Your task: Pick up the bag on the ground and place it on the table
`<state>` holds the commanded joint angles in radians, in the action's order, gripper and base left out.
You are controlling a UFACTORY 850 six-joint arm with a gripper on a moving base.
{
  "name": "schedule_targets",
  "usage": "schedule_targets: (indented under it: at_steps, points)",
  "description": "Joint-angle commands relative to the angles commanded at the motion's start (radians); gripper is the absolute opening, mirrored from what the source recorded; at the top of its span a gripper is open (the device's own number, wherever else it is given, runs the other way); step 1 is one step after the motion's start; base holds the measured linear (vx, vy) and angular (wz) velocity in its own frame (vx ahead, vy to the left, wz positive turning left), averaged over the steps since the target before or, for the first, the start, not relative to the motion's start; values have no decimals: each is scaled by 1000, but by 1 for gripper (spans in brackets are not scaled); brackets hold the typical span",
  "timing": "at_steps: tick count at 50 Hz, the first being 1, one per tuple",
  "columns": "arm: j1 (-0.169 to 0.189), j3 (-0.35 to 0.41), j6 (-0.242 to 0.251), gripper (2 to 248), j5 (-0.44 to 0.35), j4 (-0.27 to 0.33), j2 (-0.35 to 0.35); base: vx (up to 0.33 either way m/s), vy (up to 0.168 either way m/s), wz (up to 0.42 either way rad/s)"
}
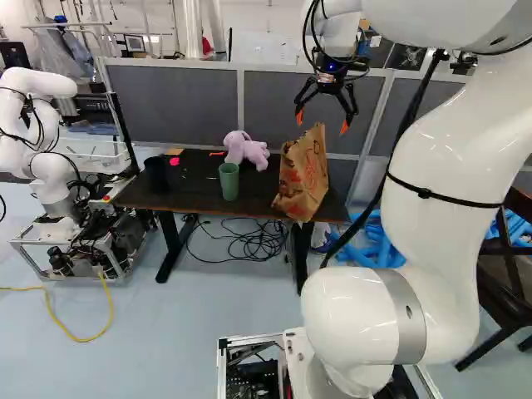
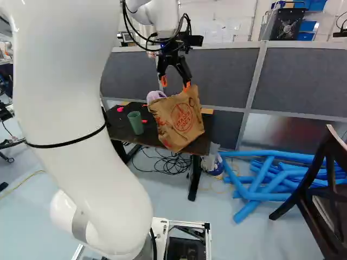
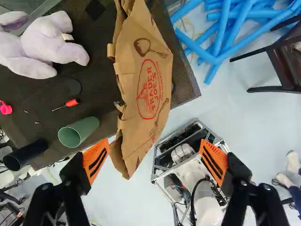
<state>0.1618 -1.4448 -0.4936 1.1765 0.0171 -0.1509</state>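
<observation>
While you look down from the wrist, the dark table [image 1: 195, 193] reaches out below the gripper [image 1: 322, 123], with pale blue floor [image 1: 208, 307] beyond its edge. Grey partition [image 1: 174, 96] behind the table; loose black cables [image 1: 253, 241] under it.

Your bag [image 1: 303, 174] is on the table, at its right end in the left base view. Brown paper, creased, red print and utensil drawings on its broad face; it sits tilted, top toward the right in both base views. Your gripper is above it, released, fingers wide apart, orange pads [image 3: 95, 160] facing each other.

Beside the bag you have a lilac plush toy [image 1: 246, 150] and an upright green cup [image 1: 229, 181]; a black cup [image 1: 156, 173] is farther left in the left base view. Near the green cup, a red-handled screwdriver [image 3: 71, 102]. These crowd one side of the bag.

On the floor, right of the table in your right base view: piled blue tubes [image 2: 260, 184], then a dark chair [image 2: 320, 189]. Another robot [image 1: 51, 179] stands at the left of the left base view.
</observation>
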Motion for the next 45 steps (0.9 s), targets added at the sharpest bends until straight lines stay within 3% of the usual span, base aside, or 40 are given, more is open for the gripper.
schedule_targets:
  at_steps: [23, 45]
  points:
    - [0, 0, 0, 247, 0, 0, 0, -15, 0, 0]
    - [0, 0, 0, 247, 0, 0, 0, -147, -3, 6]
